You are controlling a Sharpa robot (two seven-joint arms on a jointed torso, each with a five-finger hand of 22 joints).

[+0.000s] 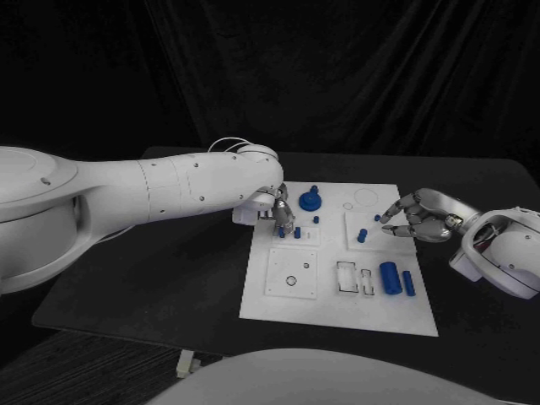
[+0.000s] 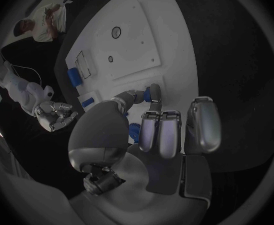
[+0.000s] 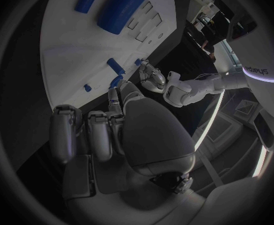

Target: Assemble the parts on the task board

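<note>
The white task board (image 1: 343, 295) lies mid-table. My left hand (image 1: 278, 211) is over the board's far left part and pinches a blue peg (image 2: 153, 91) between thumb and a finger; a second peg (image 1: 297, 232) stands beside it. My right hand (image 1: 423, 218) reaches in from the board's right edge, most fingers curled, and hovers empty near a small blue peg (image 3: 117, 80). Another blue peg (image 1: 361, 236) stands just ahead of it. A round blue part (image 1: 314, 201) sits at the far side of the board. Two blue cylinders (image 1: 398, 278) lie near the right front.
Raised white plates with holes and slots (image 1: 292, 272) occupy the board's near half. The black table (image 1: 160, 278) extends left of the board, under my left arm (image 1: 160, 190). A dark curtain closes the back.
</note>
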